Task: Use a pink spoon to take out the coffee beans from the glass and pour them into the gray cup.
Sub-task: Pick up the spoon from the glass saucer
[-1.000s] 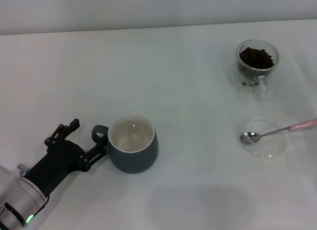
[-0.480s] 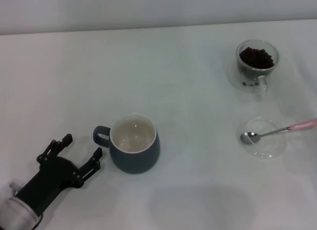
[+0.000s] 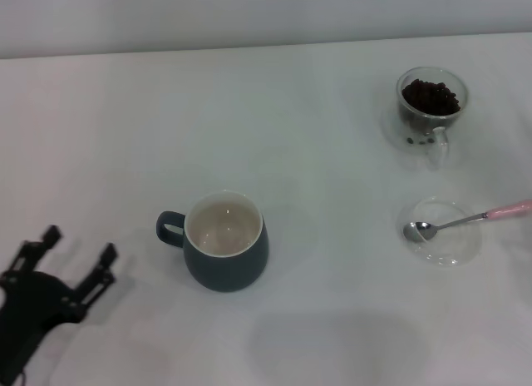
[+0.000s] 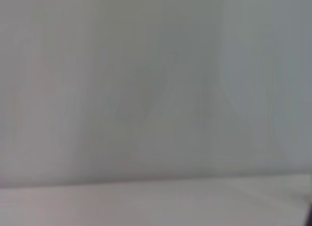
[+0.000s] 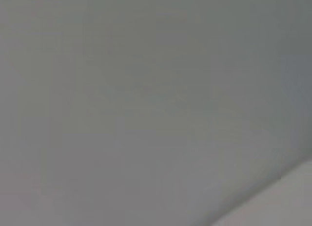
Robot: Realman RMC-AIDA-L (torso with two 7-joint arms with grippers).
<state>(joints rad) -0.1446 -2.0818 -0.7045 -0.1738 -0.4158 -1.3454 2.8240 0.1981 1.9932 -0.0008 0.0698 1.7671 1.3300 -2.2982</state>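
The gray cup (image 3: 225, 251) stands upright at the table's centre-left, its handle pointing left and its cream inside bare. My left gripper (image 3: 79, 244) is open at the lower left corner, well clear of that handle, holding nothing. At the back right stands the glass (image 3: 431, 110) with dark coffee beans (image 3: 430, 96) inside. The pink spoon (image 3: 470, 220) lies with its metal bowl in a shallow clear dish (image 3: 440, 233) and its pink handle pointing right. My right gripper is out of view. Both wrist views show only blank grey surface.
The white table (image 3: 316, 161) spreads wide between the cup and the glass. A pale wall runs along the table's far edge.
My left gripper has drawn back from the gray cup's handle to the lower left. The cup stays upright where it was left.
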